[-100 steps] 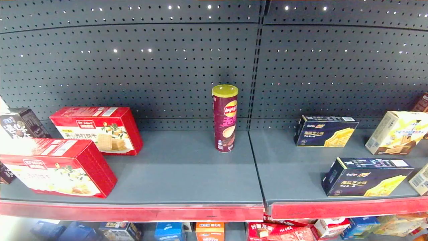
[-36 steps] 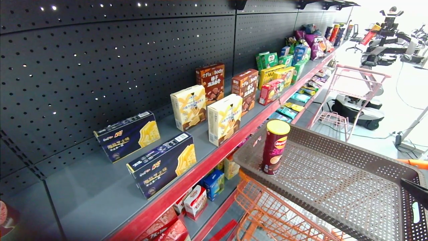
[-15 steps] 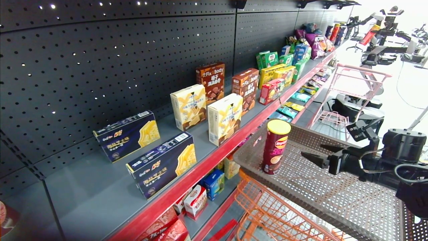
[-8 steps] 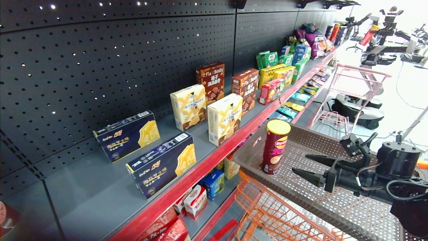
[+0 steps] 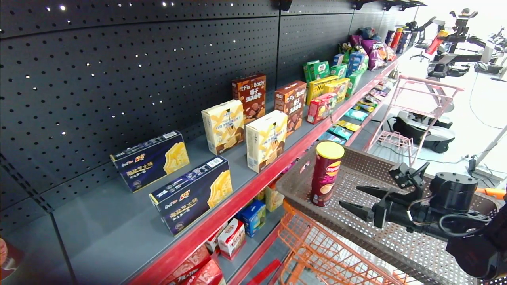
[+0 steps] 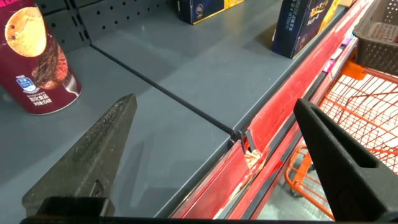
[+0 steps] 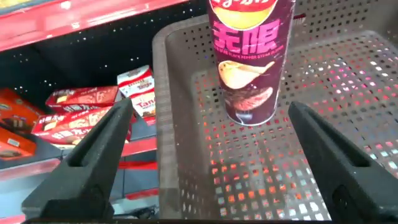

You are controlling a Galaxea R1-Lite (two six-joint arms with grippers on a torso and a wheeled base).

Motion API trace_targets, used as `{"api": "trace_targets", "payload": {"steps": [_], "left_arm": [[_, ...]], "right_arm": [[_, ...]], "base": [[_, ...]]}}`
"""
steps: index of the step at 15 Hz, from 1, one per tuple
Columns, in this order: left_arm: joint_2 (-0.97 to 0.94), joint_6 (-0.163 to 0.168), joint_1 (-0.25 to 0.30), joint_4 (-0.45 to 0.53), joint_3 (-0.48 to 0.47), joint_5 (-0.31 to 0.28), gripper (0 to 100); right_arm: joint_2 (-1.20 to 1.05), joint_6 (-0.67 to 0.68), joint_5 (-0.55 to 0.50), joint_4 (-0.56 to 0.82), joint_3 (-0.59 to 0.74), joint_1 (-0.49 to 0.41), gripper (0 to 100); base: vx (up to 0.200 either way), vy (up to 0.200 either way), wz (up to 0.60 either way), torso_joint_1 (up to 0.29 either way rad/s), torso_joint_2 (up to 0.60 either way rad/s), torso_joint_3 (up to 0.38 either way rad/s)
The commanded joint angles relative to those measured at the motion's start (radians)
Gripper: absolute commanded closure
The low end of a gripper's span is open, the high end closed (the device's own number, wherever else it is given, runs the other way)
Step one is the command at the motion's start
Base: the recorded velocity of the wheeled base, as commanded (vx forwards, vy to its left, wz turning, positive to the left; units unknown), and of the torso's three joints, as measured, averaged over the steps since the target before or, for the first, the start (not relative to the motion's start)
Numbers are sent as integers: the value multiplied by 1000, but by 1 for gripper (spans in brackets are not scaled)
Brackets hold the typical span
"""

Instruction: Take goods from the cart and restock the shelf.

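The chip can [image 5: 326,174] stands upright, long axis vertical and yellow lid up, in the corner of the cart basket [image 5: 368,157] that lies beside the shelf's [image 5: 119,206] red front edge. The right gripper [image 5: 349,196] lies level with the can's lower half and points straight at it, spread wide, with the can just ahead of the fingertips and not yet between them. This arm is clearly the nearer. The left gripper [image 6: 214,102] is also spread wide and hangs over the shelf near its front edge, next to 1 can already stocked [image 6: 37,56]. Since 2.4 s ago the right arm has swung in over the basket, and in the last 0.5 s it has edged closer (nothing gripped so far).
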Motion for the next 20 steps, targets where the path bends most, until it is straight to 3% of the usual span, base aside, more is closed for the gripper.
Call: {"api": "trace_targets", "payload": {"steps": [1, 9, 20], "left_arm": [[1, 0, 0, 0, 0, 0, 0], [1, 0, 0, 0, 0, 0, 0], [1, 0, 0, 0, 0, 0, 0]], "right_arm": [[64, -1, -1, 0, -59, 2, 0], [257, -3, -3, 20, -412, 50, 0], [366, -4, 0, 84, -596, 70, 0]], "base": [[0, 0, 0, 0, 0, 0], [0, 0, 0, 0, 0, 0], [0, 0, 0, 0, 0, 0]]}}
